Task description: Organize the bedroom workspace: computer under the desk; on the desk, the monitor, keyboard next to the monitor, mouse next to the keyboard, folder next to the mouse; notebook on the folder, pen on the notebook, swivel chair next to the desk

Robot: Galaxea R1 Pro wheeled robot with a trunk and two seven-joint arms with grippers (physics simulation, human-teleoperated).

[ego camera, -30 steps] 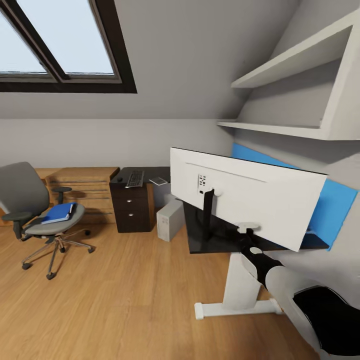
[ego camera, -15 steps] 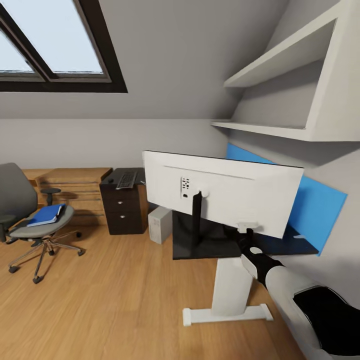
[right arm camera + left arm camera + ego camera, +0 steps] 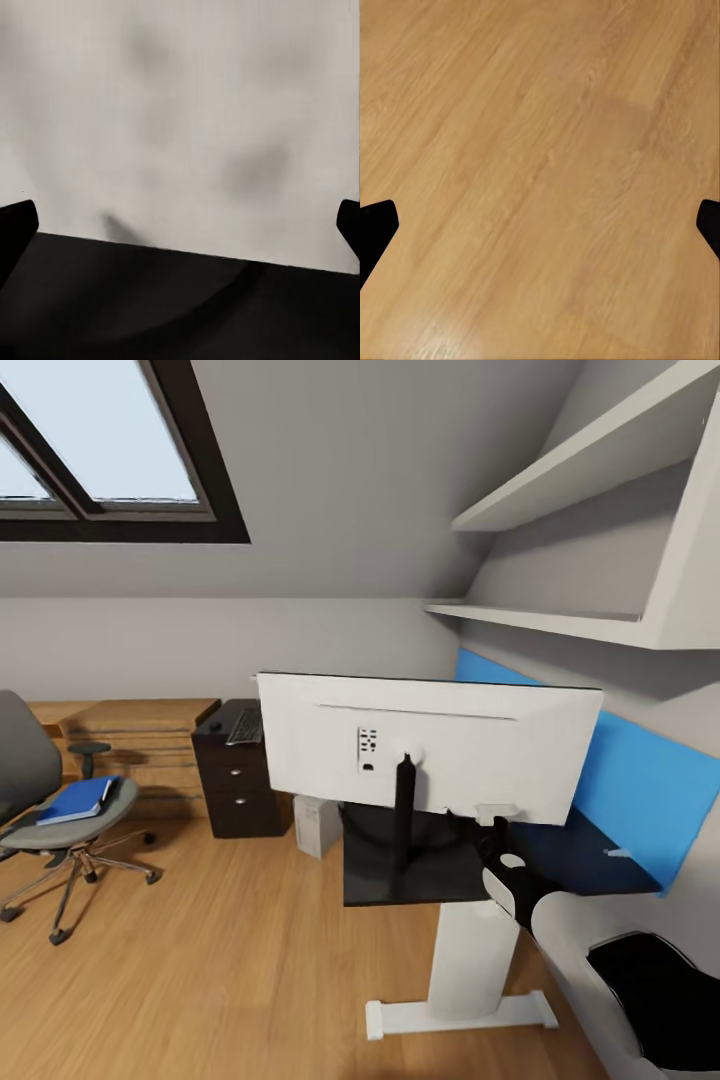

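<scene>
Swivel chair sits at the far left on the wooden floor, and the blue folder lies flat on its grey seat, with a dark edge along its right side that is too small to name. Moving right, a wooden chest of drawers stands against the wall, and beside it the black drawer unit carries the keyboard on top. Next comes the light grey computer, standing on the floor between the drawer unit and the near wing of the desk. Centre stage, the monitor shows its white back to the head camera, upright on a thin black stand on the glossy black top; a small port panel sits near the stand, its markings too fine to read, and no brand or lettering can be made out anywhere. Right gripper is up at the monitor's lower edge, just right of the stand, and its wrist camera looks straight at the pale rear panel above the dark desktop, fingertips wide at the borders. Whether it actually clamps the screen, I cannot tell. Left gripper hangs spread wide over bare floorboards. Blue back panel and white wall shelves close out the right.
</scene>
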